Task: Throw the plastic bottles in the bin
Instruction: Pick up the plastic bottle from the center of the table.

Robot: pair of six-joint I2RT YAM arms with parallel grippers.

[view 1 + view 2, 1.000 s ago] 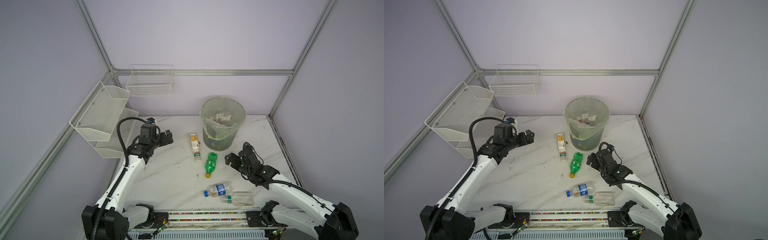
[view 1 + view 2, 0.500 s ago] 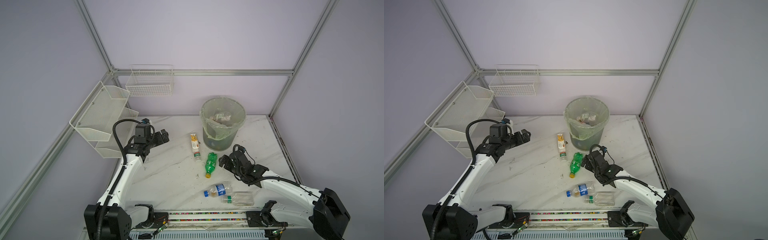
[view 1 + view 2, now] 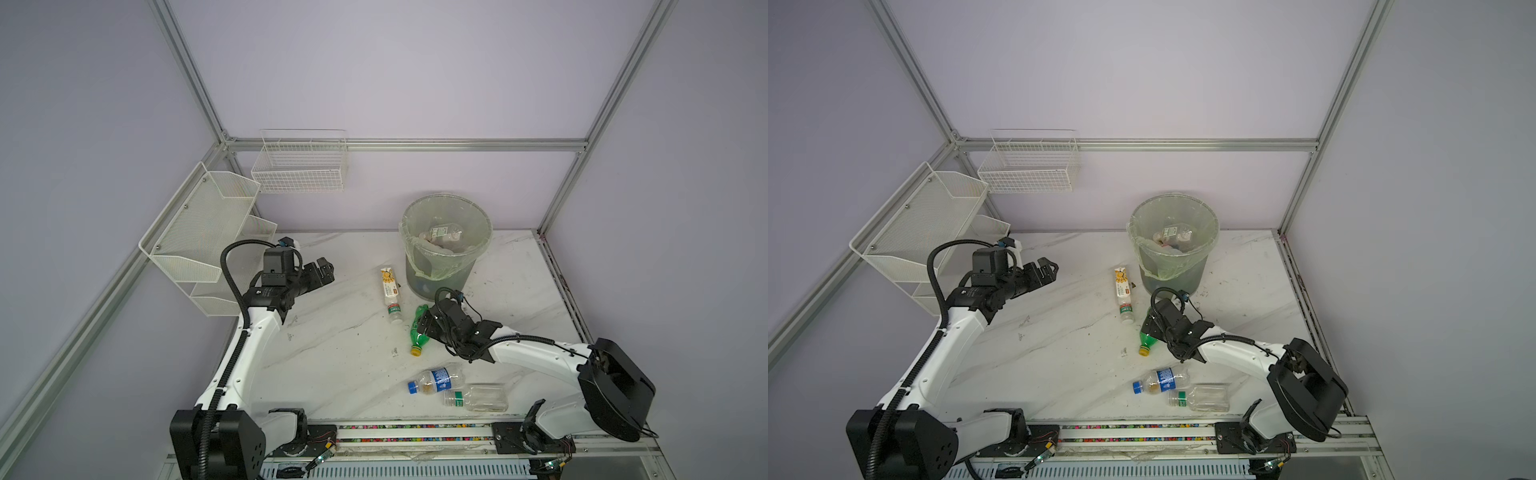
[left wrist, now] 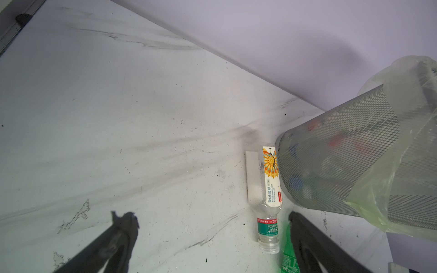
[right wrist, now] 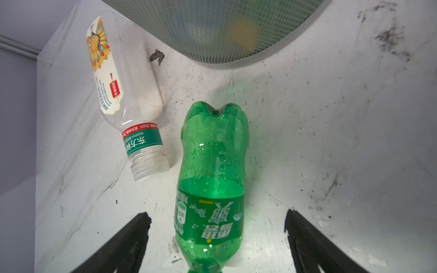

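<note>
A green bottle (image 3: 417,332) (image 3: 1147,337) (image 5: 212,165) lies on the marble table in front of the bin (image 3: 440,282) (image 3: 1173,276) (image 5: 212,30). My right gripper (image 3: 424,322) (image 3: 1152,323) (image 5: 217,215) stands open over it, one finger on each side, with gaps to the bottle. A clear bottle with a sunflower label (image 3: 390,291) (image 4: 269,189) (image 5: 123,94) lies beside it. Nearer the front lie a blue-label bottle (image 3: 436,379) (image 3: 1160,381) and a clear green-label one (image 3: 478,398). My left gripper (image 3: 322,272) (image 3: 1046,270) (image 4: 209,217) hangs open and empty at the left.
A white wire basket (image 3: 299,166) hangs on the back wall. A tiered mesh rack (image 3: 199,232) stands at the left edge, close behind my left arm. The bin (image 4: 354,153) holds several bottles. A rail (image 3: 415,428) runs along the table's front.
My right arm has reached left and down until its open jaws straddle the green bottle. My left arm has drawn back a little to the left.
</note>
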